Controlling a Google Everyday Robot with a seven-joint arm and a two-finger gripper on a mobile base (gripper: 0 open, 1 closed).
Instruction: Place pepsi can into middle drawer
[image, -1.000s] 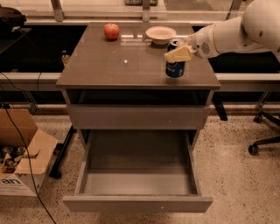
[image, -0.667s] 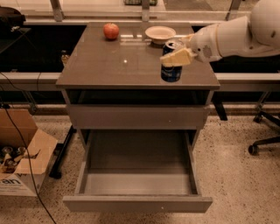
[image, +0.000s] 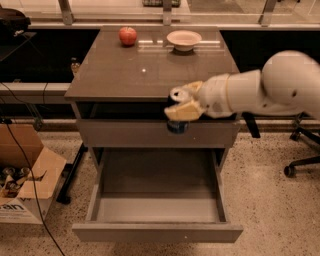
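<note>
Far to the left, on the speckled floor, sits an open brown cardboard box (image: 22, 192), well apart from anything I have to do. On the flat brown top of the grey cabinet (image: 150, 75), toward its back edge, a round red apple (image: 128, 36) rests to the left of a shallow white bowl (image: 184, 39); both are well behind me and out of my path. Below the top, the wide grey middle drawer (image: 157, 206) is pulled fully out, its grey floor bare and open to the ceiling, which is why I can come at it from above. My gripper (image: 182, 103) hangs just off the cabinet's front edge, still slightly above the height of the cabinet top. My cream-coloured jaws are closed around the small dark-blue pepsi can (image: 177, 127), whose lower part shows beneath them; nothing is under it, so my grip alone carries it. I judge the can is over the drawer's back part, so lowering it should be the next move, minding the drawer front behind it. To the right my bulky white arm (image: 260, 92) reaches in sideways, and a black office chair (image: 302, 162) stands beyond.
</note>
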